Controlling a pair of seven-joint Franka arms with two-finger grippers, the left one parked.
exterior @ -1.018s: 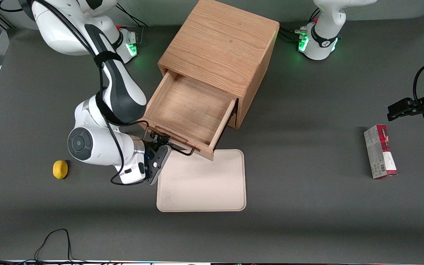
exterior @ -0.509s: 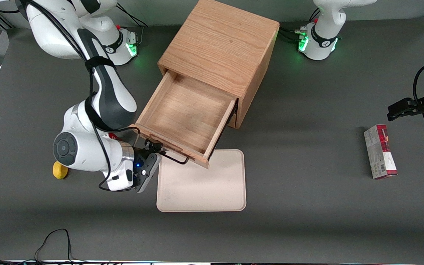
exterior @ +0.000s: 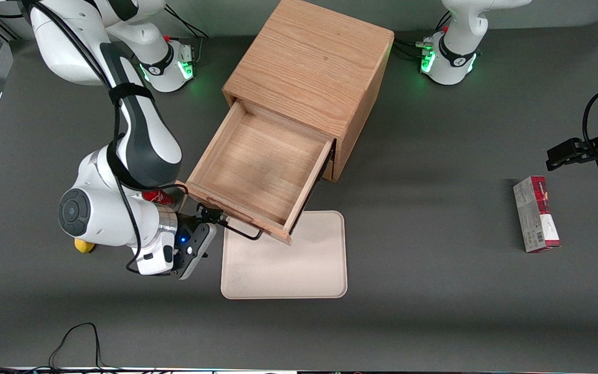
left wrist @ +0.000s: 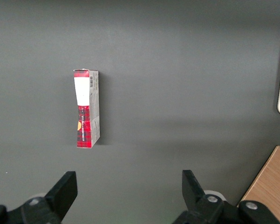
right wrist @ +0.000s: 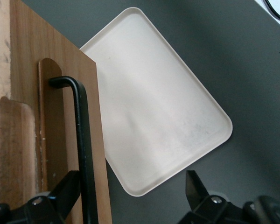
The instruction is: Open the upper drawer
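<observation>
- Upper drawer [exterior: 257,171]: light oak, wide shallow box, pulled well out of the wooden cabinet [exterior: 309,67]. Interior holds nothing; bare wood floor with visible grain.
- Drawer front points toward the front camera and slightly toward the working arm's end of the table. Its front edge overhangs the back left corner of the beige tray [exterior: 299,265].
- Black wire handle [exterior: 239,228] runs along the drawer front. In the right wrist view the handle [right wrist: 84,154] is a long black bar with a bent end, standing off the drawer front's routed recess.
- Gripper [exterior: 211,215]: just in front of the drawer front, at the handle's end nearest the working arm. Fingers spread apart; in the right wrist view one finger [right wrist: 65,193] sits beside the handle bar and the other [right wrist: 196,189] is well away from it, over the table. Handle lies between them, not clamped.
- Tray [right wrist: 163,112]: flat, rounded corners, raised rim, nothing on it; lies on the table in front of the cabinet.
- Table [exterior: 434,291]: dark grey matte surface, cabinet on it.
- Yellow lemon [exterior: 83,245]: near the drawer, toward the working arm's end, mostly hidden by the arm.
- Red-and-white carton [exterior: 535,214]: lying flat, well apart from the cabinet, toward the parked arm's end.
- Black cable [exterior: 78,337]: looped at the table edge nearest the front camera.
</observation>
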